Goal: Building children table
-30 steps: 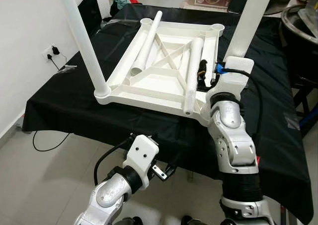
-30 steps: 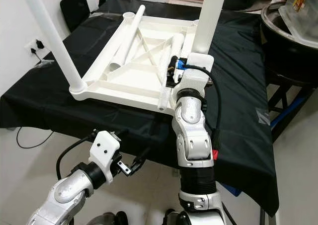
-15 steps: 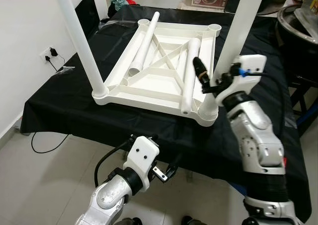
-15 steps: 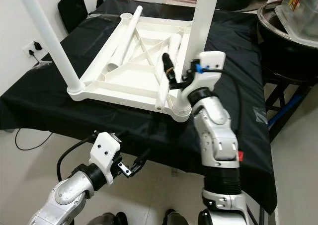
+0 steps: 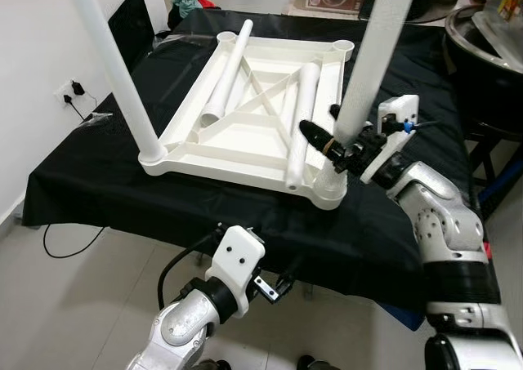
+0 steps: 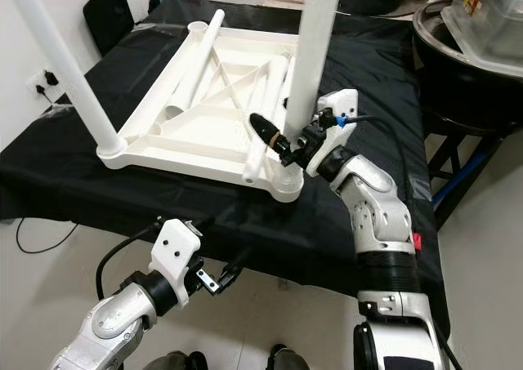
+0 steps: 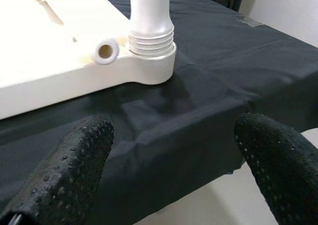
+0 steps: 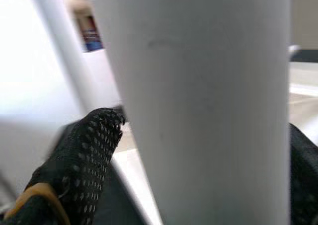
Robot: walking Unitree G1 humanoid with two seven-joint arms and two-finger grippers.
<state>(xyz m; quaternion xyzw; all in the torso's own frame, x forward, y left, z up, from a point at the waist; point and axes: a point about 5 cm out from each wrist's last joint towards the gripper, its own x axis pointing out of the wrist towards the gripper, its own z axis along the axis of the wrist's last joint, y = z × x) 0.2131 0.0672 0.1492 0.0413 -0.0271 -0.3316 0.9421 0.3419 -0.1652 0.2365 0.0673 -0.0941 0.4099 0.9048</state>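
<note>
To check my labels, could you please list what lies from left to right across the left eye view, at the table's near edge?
Wall socket → upright leg in the near left corner → loose leg lying on the tabletop → right gripper at the near right upright leg.

A black cloth [image 5: 409, 239] drapes the work surface — wall socket [image 5: 72, 89] left, dark metal basin [image 6: 470, 60] right.

Right arm raised at the right of the frame, silver segments climbing from the lower right corner, elbow bent, forearm angled up and left toward centre. Right gripper [image 5: 333, 141] at centre right, black fingers [image 5: 315, 134] spread wide and pointing left. Left arm low at the bottom left, forearm rising toward bottom centre, white wrist block on top. Left gripper [image 7: 174, 160] with fingers [image 7: 69, 165] held well apart.
</note>
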